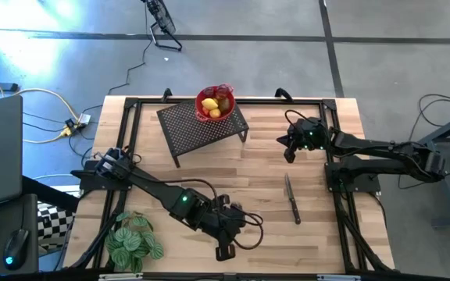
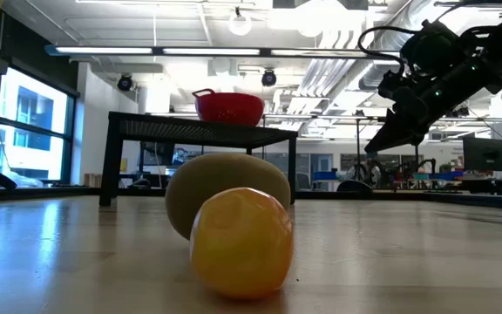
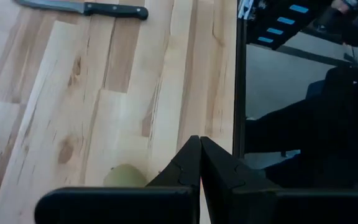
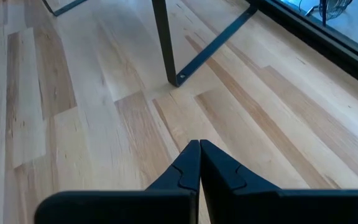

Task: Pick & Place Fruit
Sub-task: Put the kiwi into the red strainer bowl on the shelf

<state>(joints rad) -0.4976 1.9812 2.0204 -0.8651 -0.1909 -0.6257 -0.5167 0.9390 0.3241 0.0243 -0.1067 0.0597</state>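
Observation:
Close to the low camera a yellow fruit (image 2: 238,242) lies on the table, with an olive-green oval fruit (image 2: 225,185) right behind it. The green one (image 3: 126,176) peeks out beside my left gripper (image 3: 199,146), which hovers shut near the table's near edge (image 1: 226,252). In the high view the arm hides both fruits. More fruit (image 1: 214,108), yellow among it, sits in the red bowl (image 1: 203,115) on a black mesh stand (image 1: 190,125). My right gripper (image 1: 290,156) hangs shut above the table right of the stand (image 4: 199,146).
A black-handled knife (image 1: 291,199) lies on the table right of centre (image 3: 86,7). A green leafy plant (image 1: 131,238) stands at the near left corner. The stand's leg (image 4: 163,37) is ahead of my right gripper. Black frame rails (image 1: 330,156) run along the table's edges.

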